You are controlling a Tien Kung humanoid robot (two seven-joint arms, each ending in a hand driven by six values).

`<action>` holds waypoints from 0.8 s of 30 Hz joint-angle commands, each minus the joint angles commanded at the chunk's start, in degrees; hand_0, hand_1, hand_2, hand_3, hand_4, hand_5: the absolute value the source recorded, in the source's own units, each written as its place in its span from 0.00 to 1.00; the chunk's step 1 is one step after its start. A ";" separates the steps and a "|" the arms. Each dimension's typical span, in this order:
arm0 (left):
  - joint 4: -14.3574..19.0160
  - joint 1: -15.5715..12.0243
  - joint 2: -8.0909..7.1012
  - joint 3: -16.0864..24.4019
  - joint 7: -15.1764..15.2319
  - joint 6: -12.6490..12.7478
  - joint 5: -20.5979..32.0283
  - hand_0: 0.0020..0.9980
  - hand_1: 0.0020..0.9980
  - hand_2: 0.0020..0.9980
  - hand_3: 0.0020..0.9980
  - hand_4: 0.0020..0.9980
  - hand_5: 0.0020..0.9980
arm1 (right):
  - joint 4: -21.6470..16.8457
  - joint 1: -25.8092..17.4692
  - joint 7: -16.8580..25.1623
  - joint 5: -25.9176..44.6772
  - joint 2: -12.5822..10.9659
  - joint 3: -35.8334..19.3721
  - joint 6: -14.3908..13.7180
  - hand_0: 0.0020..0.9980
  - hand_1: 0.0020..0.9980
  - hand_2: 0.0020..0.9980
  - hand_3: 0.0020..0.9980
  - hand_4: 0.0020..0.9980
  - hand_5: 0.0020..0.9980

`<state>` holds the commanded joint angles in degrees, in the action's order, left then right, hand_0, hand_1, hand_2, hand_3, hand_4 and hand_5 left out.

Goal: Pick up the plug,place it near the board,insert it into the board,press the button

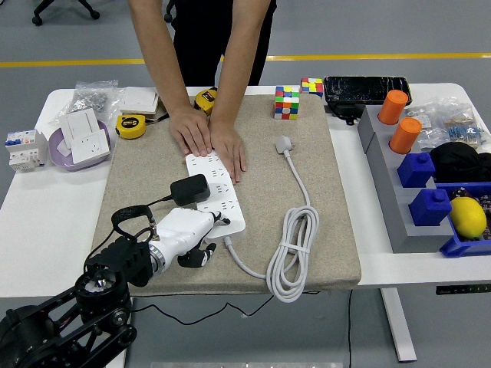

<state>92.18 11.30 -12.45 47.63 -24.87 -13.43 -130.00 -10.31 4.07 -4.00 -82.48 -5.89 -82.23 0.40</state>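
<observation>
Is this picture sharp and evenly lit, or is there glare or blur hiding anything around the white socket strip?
Head view: soft, even light with only faint shadows under the person's hands and the coiled cable. The white power strip and the left hand look bright but keep their detail. No motion blur; the table edges bend slightly towards the picture's corners.

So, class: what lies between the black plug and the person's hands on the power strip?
In the head view, only bare white sockets of the power strip separate the black plug from the person's hands.
</observation>
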 joint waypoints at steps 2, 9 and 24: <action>-0.13 0.03 -0.05 0.09 0.09 0.15 0.00 0.17 0.06 0.15 0.82 0.49 0.00 | 0.00 -0.02 -0.01 -0.09 -0.01 -0.08 0.00 0.90 0.74 0.72 0.74 1.00 0.69; 0.40 -0.10 -0.05 0.18 0.35 0.40 0.00 0.17 0.06 0.15 0.81 0.49 0.00 | 0.00 -0.14 -0.05 -0.15 -0.01 -0.11 0.01 0.90 0.74 0.72 0.74 1.00 0.69; 0.77 0.15 -0.25 1.42 0.33 0.08 0.00 0.17 0.06 0.15 0.80 0.48 0.00 | 0.00 -0.05 -0.05 -0.09 0.00 -0.19 0.00 0.90 0.74 0.72 0.74 1.00 0.69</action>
<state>92.95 11.46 -12.71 49.05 -24.54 -13.34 -130.00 -10.31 4.02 -4.06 -82.56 -5.89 -82.42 0.40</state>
